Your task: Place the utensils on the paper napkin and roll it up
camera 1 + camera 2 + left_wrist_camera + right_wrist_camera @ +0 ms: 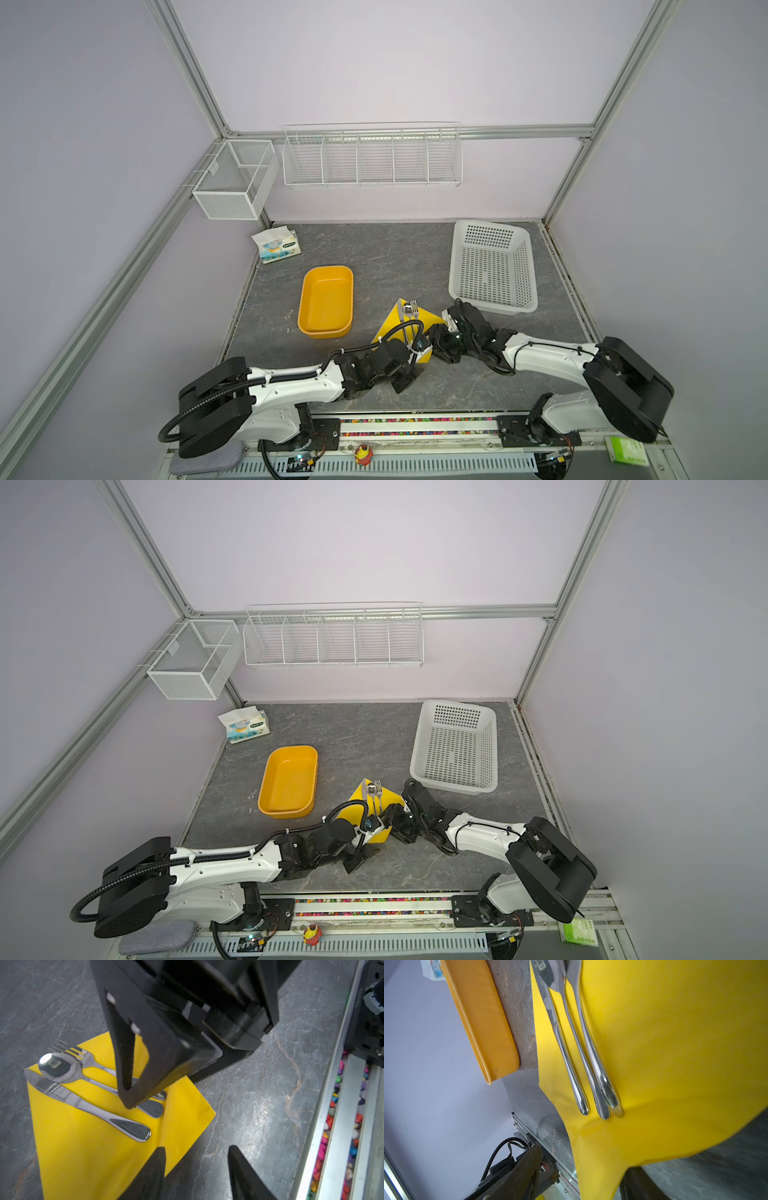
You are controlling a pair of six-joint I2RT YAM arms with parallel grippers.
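Now I see the utensils (93,1093) lying side by side on the paper napkin (87,1157) just beside the orange tray (326,301), left gripper (196,1167) spread empty at its near edge, while the right gripper (128,1103), whose jaw state I cannot tell, seems to be lifting a napkin edge to roll.

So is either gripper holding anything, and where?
Right gripper pinches the paper napkin by its edge near the utensils' handles; left gripper is open and holds nothing.
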